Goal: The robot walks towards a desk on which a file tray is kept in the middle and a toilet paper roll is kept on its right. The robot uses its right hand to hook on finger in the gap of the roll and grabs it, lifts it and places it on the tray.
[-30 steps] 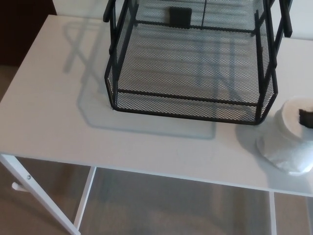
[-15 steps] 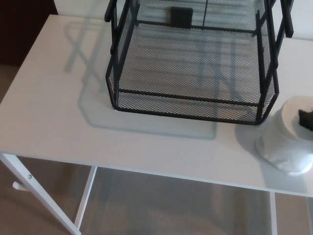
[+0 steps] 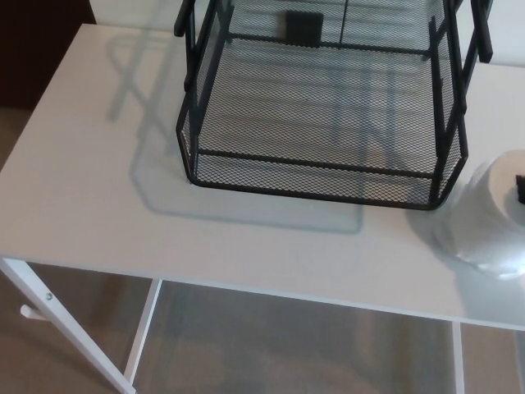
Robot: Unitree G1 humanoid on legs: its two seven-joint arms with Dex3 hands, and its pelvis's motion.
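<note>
I'm seeing only a black tip of my right hand [image 3: 520, 187] at the right edge, poking into the roll's [image 3: 486, 222] top, grip unreadable, 1 roll, 1 tray [image 3: 320, 168] upper centre, 1 desk [image 3: 98, 205].

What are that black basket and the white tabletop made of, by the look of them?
The file tray looks like metal wire mesh on a thicker rod frame, in a matte black finish; the see-through grid shows it. The desk top looks like smooth white laminate or painted board, with only a faint sheen. I can't be sure which.
</note>
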